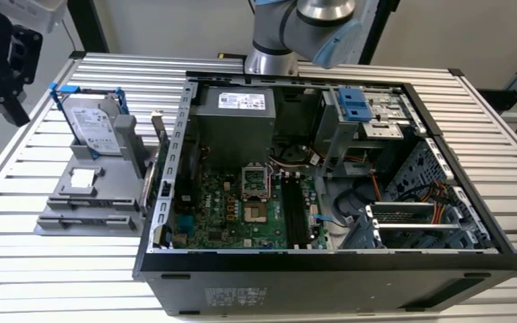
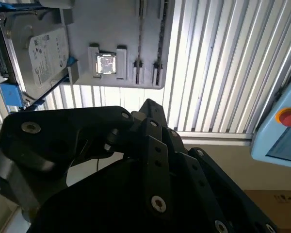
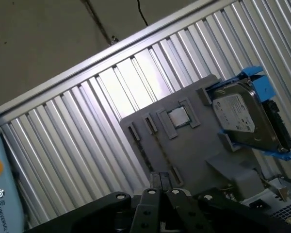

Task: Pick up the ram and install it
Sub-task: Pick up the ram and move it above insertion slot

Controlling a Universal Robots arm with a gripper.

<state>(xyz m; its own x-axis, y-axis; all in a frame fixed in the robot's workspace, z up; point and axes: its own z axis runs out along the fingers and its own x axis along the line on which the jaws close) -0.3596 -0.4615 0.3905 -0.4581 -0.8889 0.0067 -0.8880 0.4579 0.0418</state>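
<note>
Black against the slatted aluminium table [image 1: 52,282], the arm's gripper [image 1: 5,101] hangs above the table, over the edge of the grey parts holder [image 1: 97,196]. It is closed. Nearest it on the holder is the ram in its slots. The ram [image 1: 151,156], thin sticks on edge, stands near the gripper in the two long slots at the holder's front.
</note>
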